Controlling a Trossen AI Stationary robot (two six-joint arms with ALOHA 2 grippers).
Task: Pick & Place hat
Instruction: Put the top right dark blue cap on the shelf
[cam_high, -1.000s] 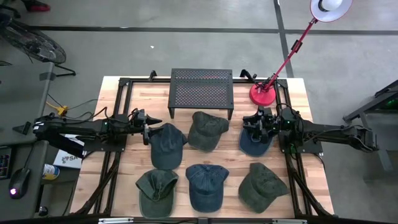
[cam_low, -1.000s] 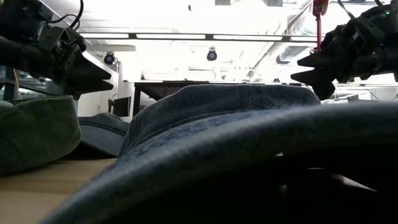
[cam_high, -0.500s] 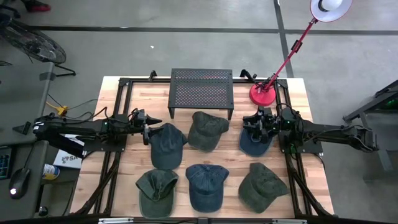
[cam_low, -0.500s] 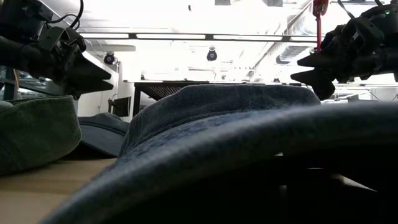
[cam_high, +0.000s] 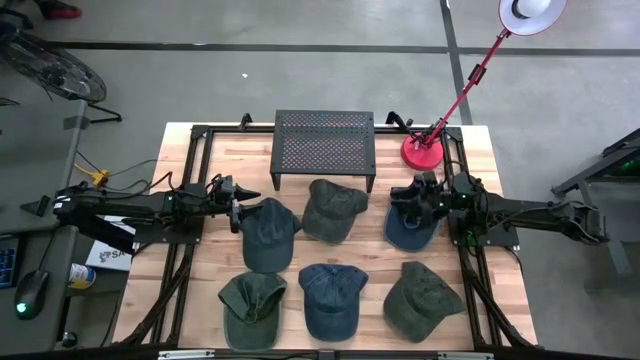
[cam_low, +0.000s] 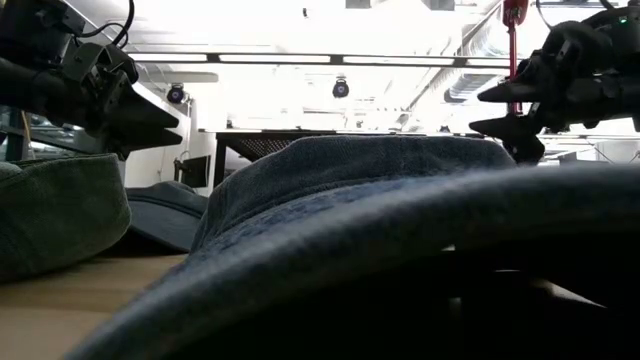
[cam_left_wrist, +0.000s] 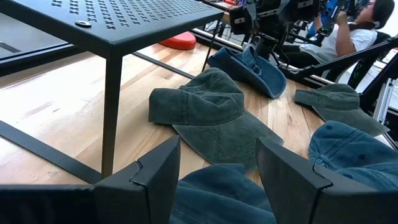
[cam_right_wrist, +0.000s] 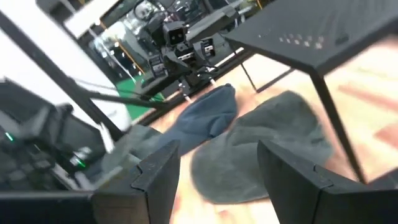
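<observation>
1. Nearest the bottom edge of the high view: three caps in a row, a green cap (cam_high: 251, 310) lower left, a blue cap (cam_high: 330, 298) lower centre, a second green cap (cam_high: 421, 296) lower right. No gripper is near any of them.
2. Middle band, centre-left: the left gripper (cam_high: 243, 202), fingers spread, pointing toward frame right. Its tips sit at the left edge of a dark blue cap (cam_high: 267, 234), which lies just right of and slightly below them, long axis running top to bottom of the frame.
3. Middle band, centre: an olive cap (cam_high: 333, 208), between the two arms, untouched.
4. Middle band, right: the right gripper (cam_high: 416, 200), fingers partly open, directly over the navy cap (cam_high: 409, 229). This cap lies beneath and slightly below the tips in frame, just under the red lamp base (cam_high: 424, 150).
5. Judgement: the right gripper is nearer its cap; a short descent would close the gap.
6. Farthest, upper centre: the black perforated rack (cam_high: 324, 140), nothing on top, likely the place target.
</observation>
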